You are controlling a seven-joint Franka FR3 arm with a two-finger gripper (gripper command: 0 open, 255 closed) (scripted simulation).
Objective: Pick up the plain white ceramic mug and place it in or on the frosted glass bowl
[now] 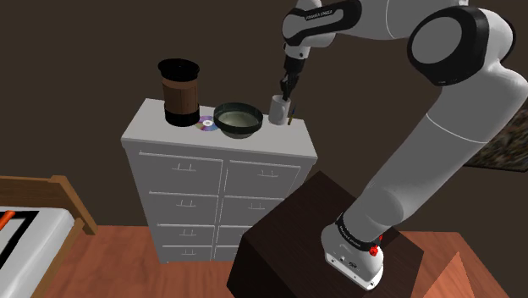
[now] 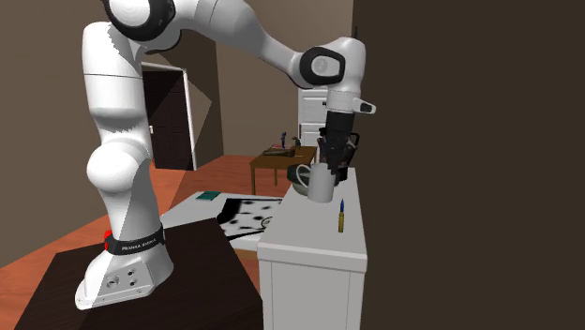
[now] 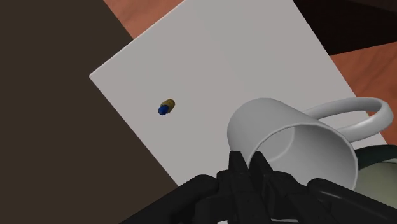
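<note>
Mug point(image 2: 322, 185) upright, long axis vertical, mouth up, handle toward second exterior view's left; jaws seemingly pinch rim.

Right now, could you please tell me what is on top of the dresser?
A dark canister, a disc, a bowl, a small blue-tipped stick and the white mug, clasped by the gripper. Anything behind the canister is covered.

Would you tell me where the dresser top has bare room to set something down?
Bare: the dresser top around the small blue-tipped object, past the mug. Crowded: the dark canister, disc and bowl sit close together at the other end.
</note>
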